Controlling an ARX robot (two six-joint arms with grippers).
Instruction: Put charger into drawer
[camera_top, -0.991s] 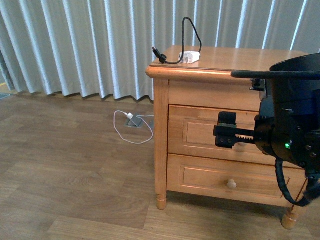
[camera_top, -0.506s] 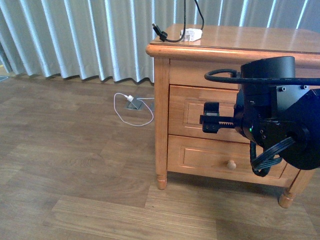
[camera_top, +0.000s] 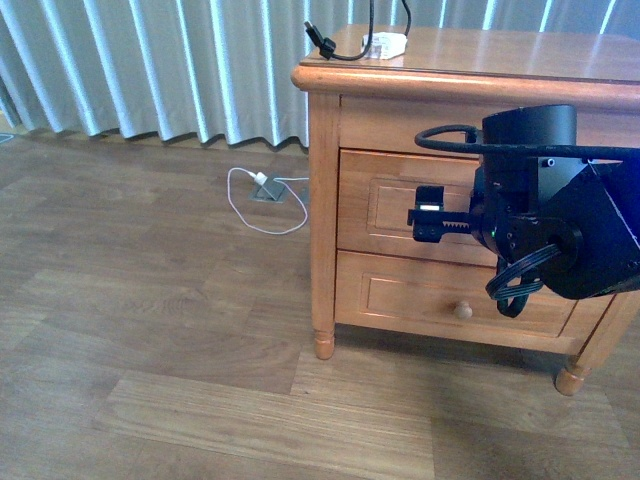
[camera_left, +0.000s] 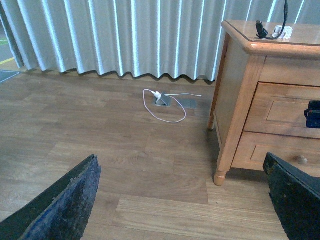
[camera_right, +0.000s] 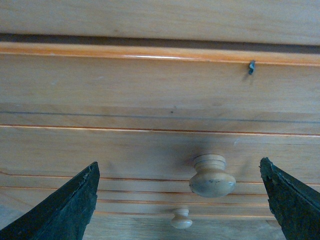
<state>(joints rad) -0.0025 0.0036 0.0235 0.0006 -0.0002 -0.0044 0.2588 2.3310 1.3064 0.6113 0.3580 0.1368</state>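
Observation:
The charger (camera_top: 383, 44), a small white block with a black looping cable, lies on top of the wooden nightstand (camera_top: 470, 70). It also shows in the left wrist view (camera_left: 280, 31). The drawer (camera_top: 380, 215) is shut; its recessed panel faces me. My right gripper (camera_top: 428, 213) is open just in front of that panel. In the right wrist view the gripper (camera_right: 178, 167) is open, with the drawer's round pale knob (camera_right: 212, 176) between the fingers but apart from them. My left gripper (camera_left: 180, 160) is open and empty above the floor, left of the nightstand.
A shallower drawer with a smaller knob (camera_top: 462, 311) sits below. An all-white cable (camera_top: 265, 200) lies on the wooden floor by a grey floor socket, in front of the pale curtains (camera_top: 150, 60). The nightstand's front leg (camera_top: 322, 340) stands on the floor.
The view has dropped. My right gripper has come nearer the drawer front and now sits level with its panel.

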